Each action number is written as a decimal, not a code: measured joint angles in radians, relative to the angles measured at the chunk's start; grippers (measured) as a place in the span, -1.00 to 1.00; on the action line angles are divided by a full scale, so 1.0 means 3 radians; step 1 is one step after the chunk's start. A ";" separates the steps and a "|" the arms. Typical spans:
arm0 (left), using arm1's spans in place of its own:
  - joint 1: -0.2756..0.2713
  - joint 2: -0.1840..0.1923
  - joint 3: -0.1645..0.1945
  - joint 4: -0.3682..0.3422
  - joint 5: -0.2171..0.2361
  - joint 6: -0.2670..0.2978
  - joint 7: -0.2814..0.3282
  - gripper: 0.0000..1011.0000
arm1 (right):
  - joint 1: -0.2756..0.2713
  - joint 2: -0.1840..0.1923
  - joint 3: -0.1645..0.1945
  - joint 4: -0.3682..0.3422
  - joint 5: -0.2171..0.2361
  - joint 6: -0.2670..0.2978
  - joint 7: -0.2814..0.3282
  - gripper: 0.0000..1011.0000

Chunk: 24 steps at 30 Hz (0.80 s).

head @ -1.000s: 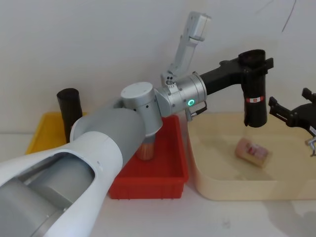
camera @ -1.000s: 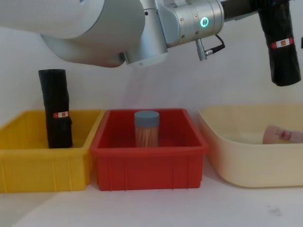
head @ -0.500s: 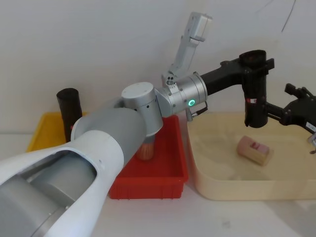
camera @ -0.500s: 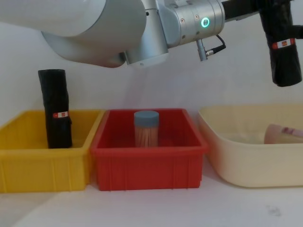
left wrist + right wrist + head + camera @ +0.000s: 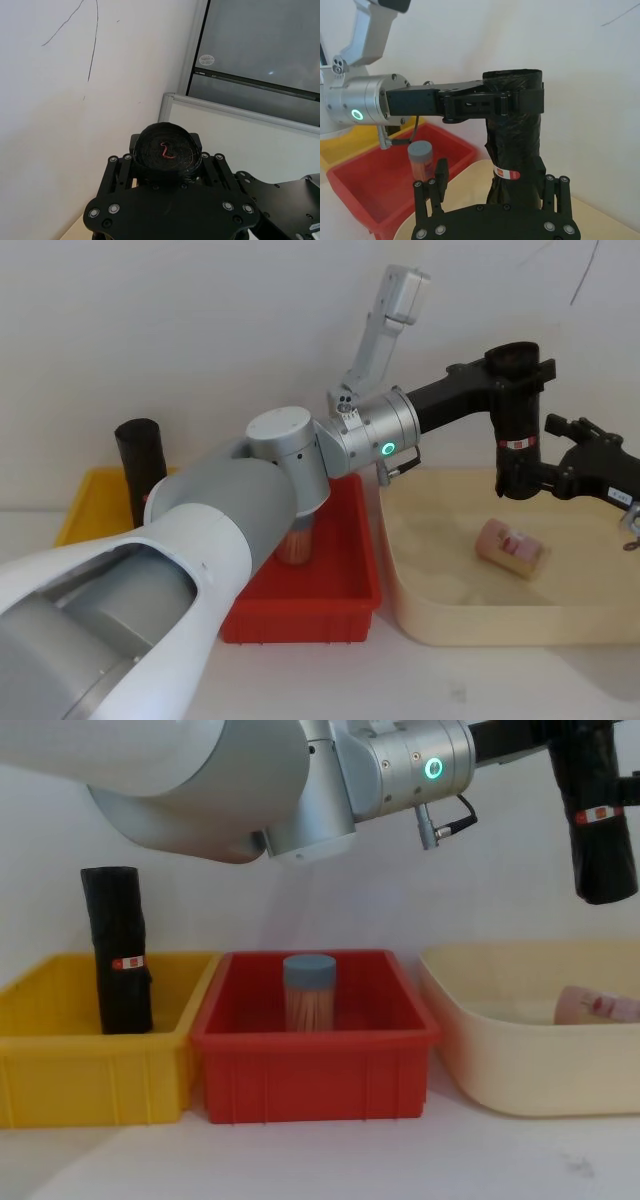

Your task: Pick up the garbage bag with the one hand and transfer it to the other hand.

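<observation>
My left gripper (image 5: 515, 368) clamps the upper end of the garbage bag (image 5: 518, 440), holding it upright in the air above the cream tub (image 5: 420, 620). My right gripper (image 5: 535, 472) has moved in since a second ago, when it hung apart from the roll; its fingers (image 5: 440, 175) now stand on either side of the bag's lower part near the label, and I cannot tell whether they press it yet. The pink-lidded jar (image 5: 513, 548) lies in the tub below.
</observation>
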 joint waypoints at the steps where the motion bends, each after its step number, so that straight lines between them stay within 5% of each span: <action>1: 0.0000 -0.0001 0.0000 0.0001 0.0000 -0.0001 -0.0001 0.07 | 0.0027 0.0005 -0.0023 0.0024 -0.0003 0.0000 0.0011 0.98; 9: -0.0003 -0.0003 0.0000 0.0006 -0.0002 -0.0003 -0.0004 0.07 | 0.0150 -0.0007 -0.0124 0.0155 -0.0110 -0.0014 -0.0065 0.98; 24: -0.0005 -0.0003 0.0000 0.0010 -0.0002 -0.0003 -0.0004 0.07 | 0.0352 -0.0115 -0.0290 0.0399 -0.0404 -0.0031 -0.0504 0.98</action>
